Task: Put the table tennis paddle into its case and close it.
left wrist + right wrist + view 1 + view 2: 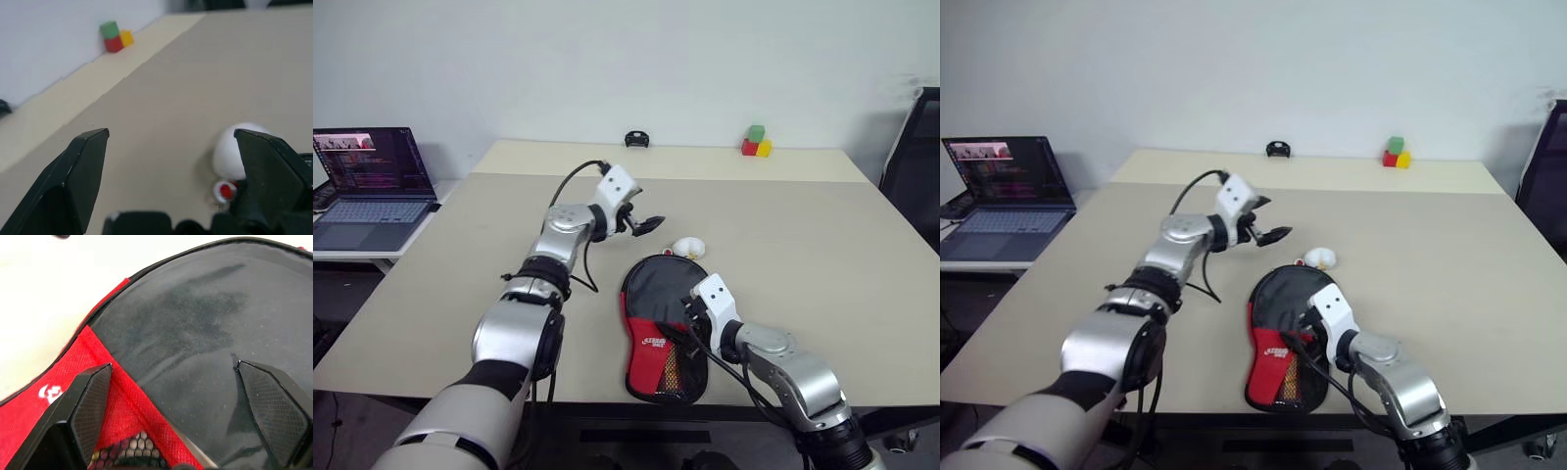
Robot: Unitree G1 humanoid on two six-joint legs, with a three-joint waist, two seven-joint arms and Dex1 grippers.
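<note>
Black fabric: the case (661, 328) lies flat near the front edge of the beige table (822, 255), round end toward the far side, red panel and mesh toward the robot.
Paddle: not visible on the table; the rounded bulge suggests it sits inside the case, though the pictures do not prove it.
Right gripper (690, 315): hangs low over the black round part, fingers (90, 401) spread wide, holding nothing.
Left gripper (646, 225): raised above the table beyond the case, pointing level, fingers (83, 171) wide apart and empty.
Step in hand: likely closing the case, so the zip comes next.
Zip: a red and white bit (225, 190) shows near a white round object (689, 248) at the case's far rim; I cannot tell whether it is the pull.
How to do it well: press the case down with the right gripper so the soft fabric does not slide, bring the left down to the rim, pinch the pull squarely, and draw it along the curve.
Risk: the case lies near the table edge; a hard tug could drag it off.
</note>
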